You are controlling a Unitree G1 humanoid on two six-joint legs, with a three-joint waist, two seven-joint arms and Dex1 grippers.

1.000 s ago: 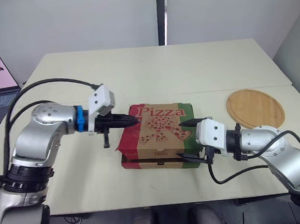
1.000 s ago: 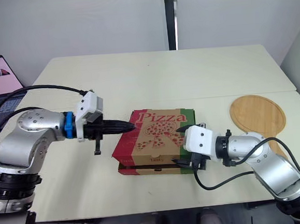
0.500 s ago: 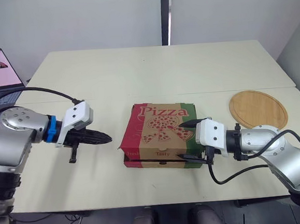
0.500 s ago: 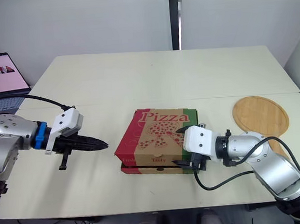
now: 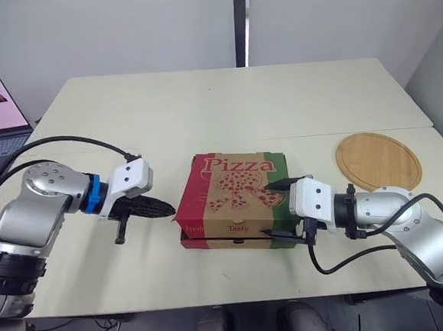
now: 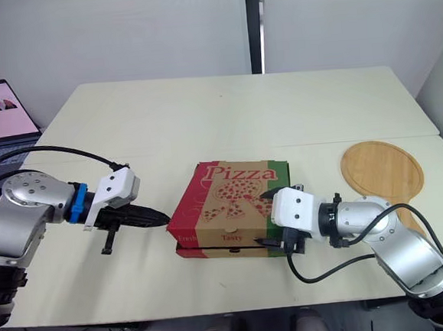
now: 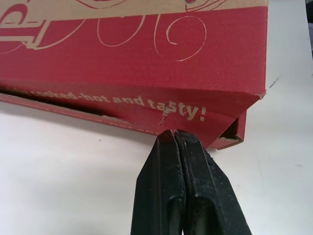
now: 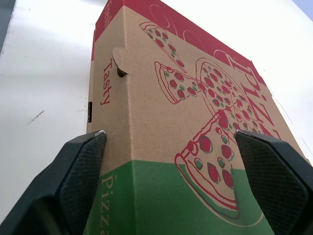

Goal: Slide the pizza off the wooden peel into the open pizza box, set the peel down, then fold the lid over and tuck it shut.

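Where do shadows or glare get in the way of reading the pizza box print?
Left eye view: even light, just soft shadows on the table under the pizza box and the left gripper, no glare on the print. Left wrist view: dark gap under the box's folded side, lettering readable. Right wrist view: table beside the box very bright, print unaffected.

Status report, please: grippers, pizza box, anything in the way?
Left gripper jaws shut, at pizza box red side. Right gripper jaws open, straddling green corner. Lid down. Peel set aside.
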